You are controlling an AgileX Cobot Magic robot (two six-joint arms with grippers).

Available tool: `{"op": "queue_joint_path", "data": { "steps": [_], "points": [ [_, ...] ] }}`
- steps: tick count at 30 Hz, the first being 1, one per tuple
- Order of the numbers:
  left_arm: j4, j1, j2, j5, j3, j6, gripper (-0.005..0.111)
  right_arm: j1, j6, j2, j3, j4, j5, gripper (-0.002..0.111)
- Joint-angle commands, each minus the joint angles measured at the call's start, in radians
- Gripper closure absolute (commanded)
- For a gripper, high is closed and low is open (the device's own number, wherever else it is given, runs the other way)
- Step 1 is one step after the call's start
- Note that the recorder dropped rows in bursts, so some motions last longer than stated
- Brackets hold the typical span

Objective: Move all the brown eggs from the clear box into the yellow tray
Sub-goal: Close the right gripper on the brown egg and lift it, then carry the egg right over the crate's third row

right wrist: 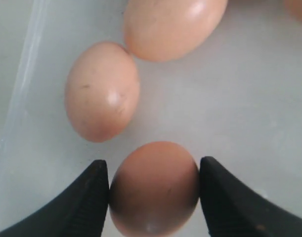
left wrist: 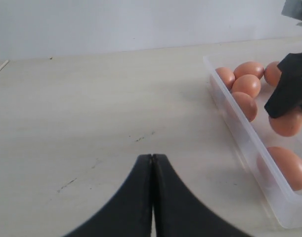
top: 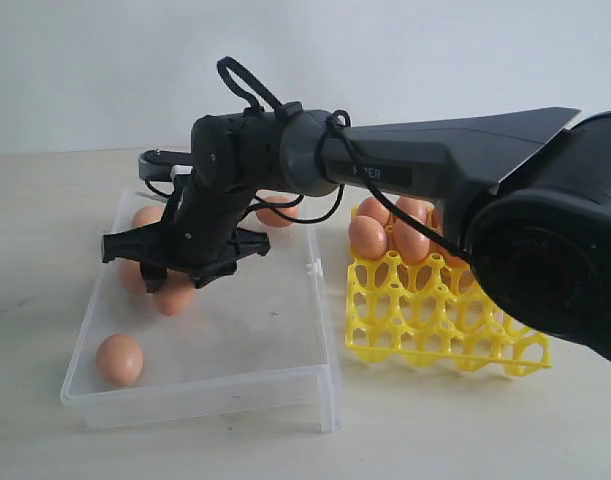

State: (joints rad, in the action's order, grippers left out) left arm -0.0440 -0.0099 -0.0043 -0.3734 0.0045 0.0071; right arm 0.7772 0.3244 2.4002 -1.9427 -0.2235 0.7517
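Far left, the left tool (left wrist: 151,160) hangs over bare table (left wrist: 91,98) outside the clear box (top: 285,385), its fingers pressed together and holding nothing. It is well apart from any egg.

Inside the box, one of the brown eggs (top: 119,359) lies alone by the near left corner, and a few more sit toward the far side. The right arm reaches across the middle into the box. The right tool (right wrist: 153,165) is clamped on the gripped egg (right wrist: 154,190), with a finger against the shell on each side. The egg's long axis runs along the fingers, so they press on its narrow waist. I cannot tell whether it has left the box floor.

Two neighbour eggs (right wrist: 102,91) lie just ahead of the fingertips, close to the gripped one but not touching it.

The yellow tray (top: 435,320) stands just beside the box on the right. It has eggs in its far cups and its near cups are open. The carry therefore goes up and to the right. The box's right wall and its clip tab (top: 312,268) lie across that path and call for a clean lift first.
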Motion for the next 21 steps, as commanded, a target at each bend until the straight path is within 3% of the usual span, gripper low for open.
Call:
{"op": "queue_joint_path", "data": {
  "steps": [1, 6, 11, 21],
  "points": [
    [-0.003, 0.003, 0.004, 0.005, -0.005, 0.001, 0.107, -0.012, -0.011, -0.033, -0.008, 0.161, -0.009, 0.108],
    [-0.003, 0.003, 0.004, 0.005, -0.005, 0.001, 0.107, -0.016, -0.011, -0.041, -0.001, 0.261, -0.055, 0.108],
    [-0.003, 0.003, 0.004, 0.005, -0.005, 0.001, 0.107, -0.027, -0.032, -0.123, 0.134, 0.274, -0.315, 0.108],
    [-0.003, 0.003, 0.004, 0.005, -0.005, 0.001, 0.107, -0.122, -0.186, -0.391, 0.680, 0.274, -0.907, 0.108]
  ]
}}
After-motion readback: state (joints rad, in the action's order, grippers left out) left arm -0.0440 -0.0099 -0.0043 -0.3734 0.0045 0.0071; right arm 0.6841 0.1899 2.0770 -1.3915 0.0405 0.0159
